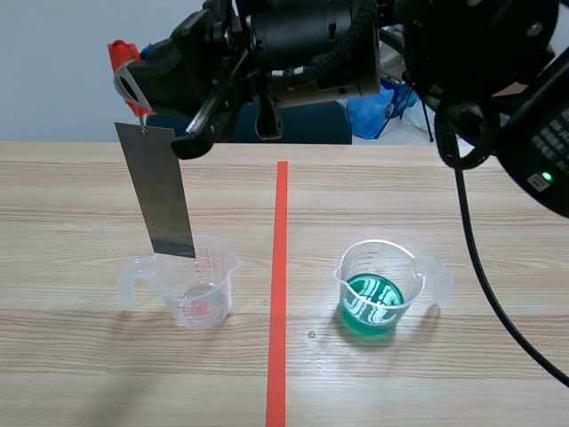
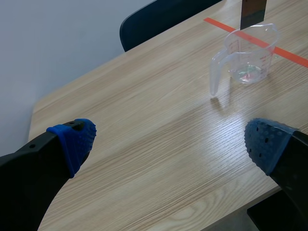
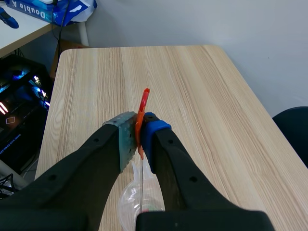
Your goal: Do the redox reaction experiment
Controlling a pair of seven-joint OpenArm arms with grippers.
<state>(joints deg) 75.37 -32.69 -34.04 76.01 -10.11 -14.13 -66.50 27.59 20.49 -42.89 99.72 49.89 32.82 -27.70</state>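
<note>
Your right arm comes in across the top of the scene view and reaches past the tape line [image 1: 281, 231] to the left half of the bench [image 1: 444, 196]. Your right fingers [image 3: 163, 154] are closed on an orange-red clip [image 3: 142, 113], the pads pressed against it from both sides. From the clip a grey metal strip [image 1: 160, 191] hangs down, slightly tilted. Its lower edge sits at the rim of the clear beaker [image 1: 200, 289], on the handle side; you cannot tell from these views whether the edge is inside the beaker or just above it. The clear beaker stands upright left of the tape line, handle pointing away from the line, with a reddish glint at its bottom.

The green beaker [image 1: 378, 294] stands upright right of the tape line, well apart from the clear one, with green liquid in it and its handle pointing away from the line.

Your left fingers [image 2: 72, 142] are spread wide over bare bench near its edge, holding nothing, their blue pads facing each other. The clear beaker is well ahead of them, and a dark chair [image 2: 159, 19] stands beyond the bench.
</note>
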